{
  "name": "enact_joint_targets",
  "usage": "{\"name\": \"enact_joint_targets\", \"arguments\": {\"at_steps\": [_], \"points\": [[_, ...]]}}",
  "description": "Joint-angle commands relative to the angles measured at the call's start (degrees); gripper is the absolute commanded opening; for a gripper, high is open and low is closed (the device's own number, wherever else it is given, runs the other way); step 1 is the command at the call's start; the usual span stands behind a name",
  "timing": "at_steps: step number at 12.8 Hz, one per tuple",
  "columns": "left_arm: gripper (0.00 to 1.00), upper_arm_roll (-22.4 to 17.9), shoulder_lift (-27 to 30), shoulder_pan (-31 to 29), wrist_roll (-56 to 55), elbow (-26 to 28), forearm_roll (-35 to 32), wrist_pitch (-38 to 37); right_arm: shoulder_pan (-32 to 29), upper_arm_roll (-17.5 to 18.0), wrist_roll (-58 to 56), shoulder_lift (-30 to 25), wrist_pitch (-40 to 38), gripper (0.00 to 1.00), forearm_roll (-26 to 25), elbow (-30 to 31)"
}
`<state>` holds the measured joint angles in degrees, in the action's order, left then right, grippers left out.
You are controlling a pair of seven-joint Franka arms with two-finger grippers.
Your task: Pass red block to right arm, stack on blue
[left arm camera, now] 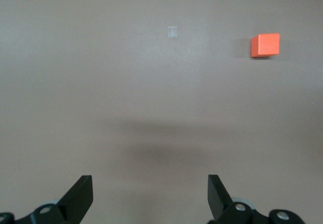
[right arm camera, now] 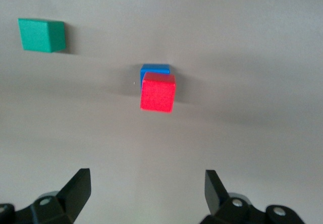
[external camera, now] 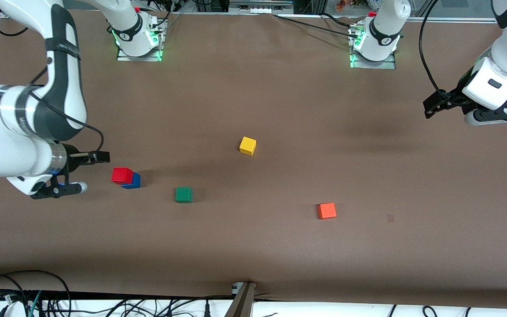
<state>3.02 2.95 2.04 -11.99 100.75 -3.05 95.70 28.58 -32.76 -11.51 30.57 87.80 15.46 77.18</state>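
Note:
The red block (external camera: pixel 122 175) sits on top of the blue cube (external camera: pixel 134 182), toward the right arm's end of the table. In the right wrist view the red block (right arm camera: pixel 158 92) covers most of the blue cube (right arm camera: pixel 155 69). My right gripper (external camera: pixel 91 172) hangs open just beside the stack, apart from it, with nothing between its fingers (right arm camera: pixel 147 183). My left gripper (external camera: pixel 449 112) waits open and empty above the left arm's end of the table, and its wrist view (left arm camera: pixel 150 188) looks down on the table and an orange-red cube.
A green cube (external camera: pixel 183 194) lies near the stack, toward the table's middle. A yellow cube (external camera: pixel 247 145) sits mid-table. An orange-red cube (external camera: pixel 326 211) lies nearer the front camera, toward the left arm's end.

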Motion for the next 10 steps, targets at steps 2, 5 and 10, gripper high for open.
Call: {"name": "enact_joint_targets", "arguments": {"at_steps": [2, 5, 10], "points": [[1.0, 0.1, 0.6, -0.5, 0.6, -0.2, 1.2, -0.9, -2.0, 2.9, 5.7, -6.9, -4.2, 1.0, -4.0, -0.3], [1.0, 0.1, 0.7, -0.5, 0.6, -0.2, 1.2, -0.9, -16.1, 22.5, 9.2, -17.0, -5.9, 1.0, -14.3, 5.5], [1.0, 0.7, 0.7, -0.5, 0.6, -0.4, 1.3, -0.8, -24.5, 30.4, 8.3, -31.2, -5.2, 1.0, -15.9, 15.3]]}}
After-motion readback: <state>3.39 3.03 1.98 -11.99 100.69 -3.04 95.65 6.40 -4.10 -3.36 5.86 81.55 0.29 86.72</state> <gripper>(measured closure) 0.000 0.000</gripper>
